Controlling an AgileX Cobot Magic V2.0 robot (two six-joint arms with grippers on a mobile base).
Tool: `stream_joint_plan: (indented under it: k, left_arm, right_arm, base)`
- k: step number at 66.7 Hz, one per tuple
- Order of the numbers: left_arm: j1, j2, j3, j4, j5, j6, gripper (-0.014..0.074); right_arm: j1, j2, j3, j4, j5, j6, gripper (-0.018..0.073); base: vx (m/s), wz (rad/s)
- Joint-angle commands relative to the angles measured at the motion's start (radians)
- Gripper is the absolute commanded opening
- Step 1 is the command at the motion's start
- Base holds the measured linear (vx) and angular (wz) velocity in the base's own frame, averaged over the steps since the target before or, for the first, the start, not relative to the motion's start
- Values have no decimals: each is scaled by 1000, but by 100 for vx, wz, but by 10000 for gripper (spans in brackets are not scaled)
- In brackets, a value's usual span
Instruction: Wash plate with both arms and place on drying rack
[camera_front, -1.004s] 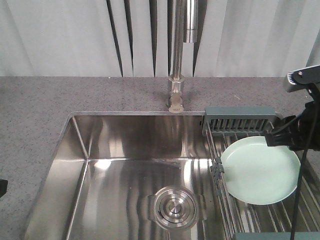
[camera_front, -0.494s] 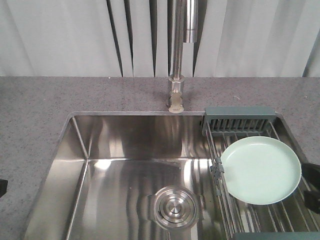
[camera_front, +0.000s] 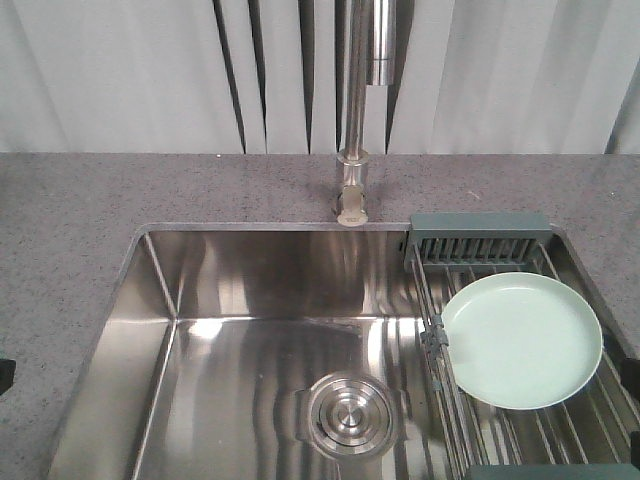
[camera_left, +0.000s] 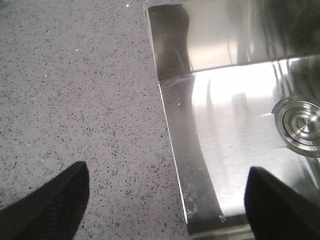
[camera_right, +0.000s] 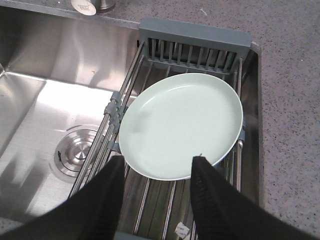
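Note:
The pale mint-green plate (camera_front: 522, 340) (camera_right: 182, 122) lies flat on the steel rods of the drying rack (camera_front: 480, 238) (camera_right: 195, 40), which spans the right end of the sink. In the right wrist view my right gripper (camera_right: 159, 161) is open, just in front of the plate's near rim; its black fingers (camera_right: 215, 195) hold nothing. Only a dark sliver of that arm (camera_front: 631, 373) shows at the right edge of the front view. My left gripper (camera_left: 165, 200) is open and empty, straddling the sink's left rim over the countertop.
The steel sink basin (camera_front: 260, 350) has a round drain (camera_front: 348, 412) and a tall faucet (camera_front: 352, 150) behind it. Speckled grey countertop (camera_front: 70, 230) surrounds the sink. Pale curtains hang at the back.
The right arm has let go of the plate's far right rim and drawn back, almost out of the front view. The plate stays still on the rack.

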Motion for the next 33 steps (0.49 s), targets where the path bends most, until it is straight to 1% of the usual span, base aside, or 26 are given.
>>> stream_joint_plan:
  k: [1,33]
  left_arm:
    - [1,-2,-25,-7,-56,-10,590]
    - [1,-2,-25,-9,-67,-10,590]
  right_arm:
    - [0,1,-26,1,-59,-2,319]
    - [0,1,-26,1,-59,-2,319]
  base:
    - [0,0]
    - [0,0]
